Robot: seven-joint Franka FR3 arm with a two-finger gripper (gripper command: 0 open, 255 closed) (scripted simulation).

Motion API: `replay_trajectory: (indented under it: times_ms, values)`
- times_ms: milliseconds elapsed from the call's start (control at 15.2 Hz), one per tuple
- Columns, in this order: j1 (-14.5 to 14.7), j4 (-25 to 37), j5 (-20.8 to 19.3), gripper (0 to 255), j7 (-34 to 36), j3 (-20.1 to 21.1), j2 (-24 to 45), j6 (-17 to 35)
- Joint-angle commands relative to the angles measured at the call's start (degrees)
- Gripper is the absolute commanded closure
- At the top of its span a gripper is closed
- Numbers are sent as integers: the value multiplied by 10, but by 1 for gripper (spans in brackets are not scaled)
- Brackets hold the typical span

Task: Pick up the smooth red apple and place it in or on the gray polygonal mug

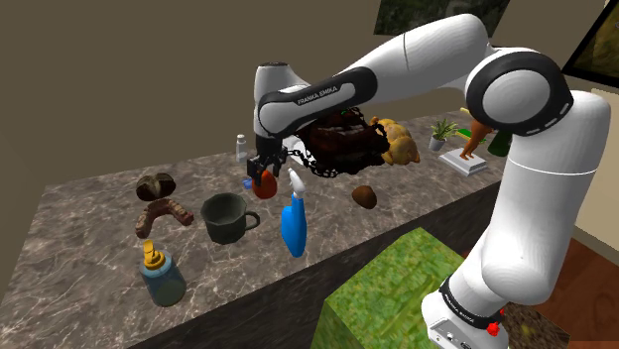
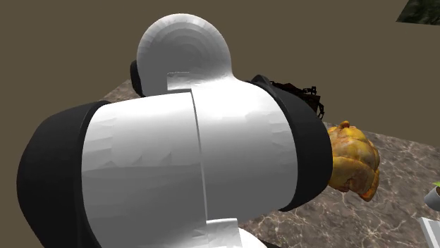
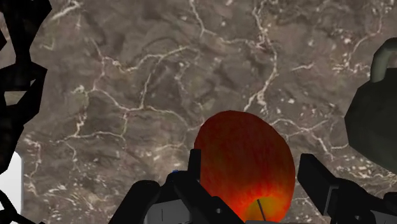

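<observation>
My black gripper is shut on the red apple, holding it a little above the dark marble counter. The wrist view has the apple, red fading to orange-yellow, clasped between the fingers of the gripper. The grey-green faceted mug stands upright on the counter, toward the shoulder view's lower left of the apple, handle pointing right. Part of the mug and its handle appear just beyond the right finger in the wrist view.
A blue bottle lies close to the mug's right. A lidded jar stands near the front edge, with brown pastries behind it. A dark basket, a yellow gourd, a brown lump and a small plant sit further right.
</observation>
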Motion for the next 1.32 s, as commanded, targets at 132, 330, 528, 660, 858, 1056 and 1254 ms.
replay_trajectory:
  times_ms: [132, 330, 528, 660, 858, 1056, 1254]
  values:
    - [-1, 15, 2, 255, 0, 1, -11, -26]
    - [-1, 27, 4, 255, 0, 2, -20, -47]
    - [-1, 41, 6, 255, 0, 2, -27, -68]
    - [-2, 51, 6, 255, 0, 2, -31, -82]
    - [-2, 67, 7, 255, 0, 3, -37, -103]
    - [-2, 84, 8, 255, 1, 3, -42, -125]
    - [-2, 102, 9, 255, 1, 3, -45, -146]
